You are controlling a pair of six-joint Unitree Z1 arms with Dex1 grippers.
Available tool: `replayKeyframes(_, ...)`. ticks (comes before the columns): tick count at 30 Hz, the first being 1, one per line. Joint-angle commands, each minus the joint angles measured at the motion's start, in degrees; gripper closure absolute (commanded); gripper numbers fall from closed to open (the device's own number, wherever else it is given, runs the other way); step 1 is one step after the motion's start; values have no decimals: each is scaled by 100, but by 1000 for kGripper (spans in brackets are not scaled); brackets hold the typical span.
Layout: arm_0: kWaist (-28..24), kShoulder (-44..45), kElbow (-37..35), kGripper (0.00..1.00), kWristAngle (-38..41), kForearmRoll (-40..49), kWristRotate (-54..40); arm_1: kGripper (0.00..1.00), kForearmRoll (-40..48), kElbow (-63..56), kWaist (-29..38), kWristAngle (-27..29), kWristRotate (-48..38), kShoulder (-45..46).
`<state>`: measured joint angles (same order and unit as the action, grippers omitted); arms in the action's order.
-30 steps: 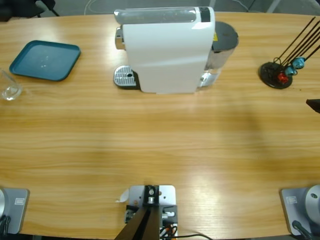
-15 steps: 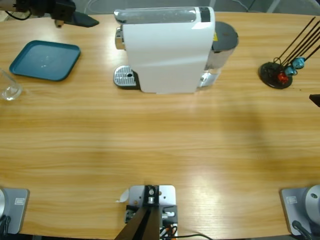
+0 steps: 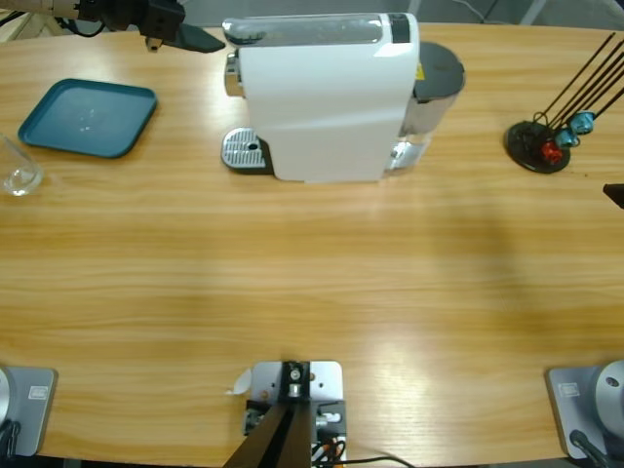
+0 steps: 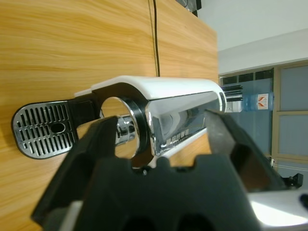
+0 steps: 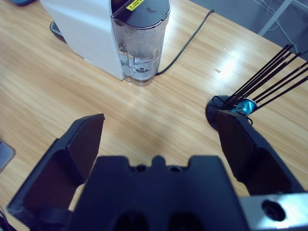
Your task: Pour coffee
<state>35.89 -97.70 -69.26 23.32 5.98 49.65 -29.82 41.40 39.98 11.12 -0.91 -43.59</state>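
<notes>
Far left on the wooden table [image 3: 312, 283], at the very edge: a clear glass [image 3: 18, 175], upright and apart from everything else. Cannot tell from above whether the coffee lies in its bottom; no amber layer to be made out anywhere. Just up and to the right of the glass, a teal tray [image 3: 88, 117], lying flat and slightly turned. Above the tray, reaching in from the upper left corner, the left gripper [image 3: 200, 41], its dark tip pointing at the top left end of the white coffee machine [image 3: 327, 97] and close beside it, not seen to touch. Seen along that gripper [image 4: 161, 120] in the left wrist view: jaws spread wide, nothing between them, framing the machine's chrome spout [image 4: 126, 130] and curved white top, with the slotted metal drip tray [image 4: 43, 130] off to one side. From above, that drip tray [image 3: 244, 151] juts from the machine's left foot. At the machine's right end, a water tank [image 3: 434, 78] with a dark lid, clear-walled and partly filled in the right wrist view [image 5: 139, 43], a black cable [image 5: 185, 41] trailing away behind it. Further right, well apart from the machine, a black wire capsule stand [image 3: 536, 146] carrying blue capsules [image 3: 582, 122] and a red one [image 3: 551, 151]. At the right edge, only a dark sliver of the right gripper [image 3: 614, 195]. Along it [image 5: 159, 120] in its own wrist view: jaws spread wide and empty, above bare table between tank and stand.
</notes>
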Motion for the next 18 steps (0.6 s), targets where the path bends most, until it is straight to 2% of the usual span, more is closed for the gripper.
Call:
replayKeyframes(1,39,-158,18,777,180,-32,98,0,2,-176,45,57,-76,-53)
replayKeyframes(3,45,-116,37,995,182,-18,98,0,2,-176,45,49,-76,-53)
replayKeyframes(18,164,290,-82,1000,191,-50,337,0,2,-176,47,75,-76,-57)
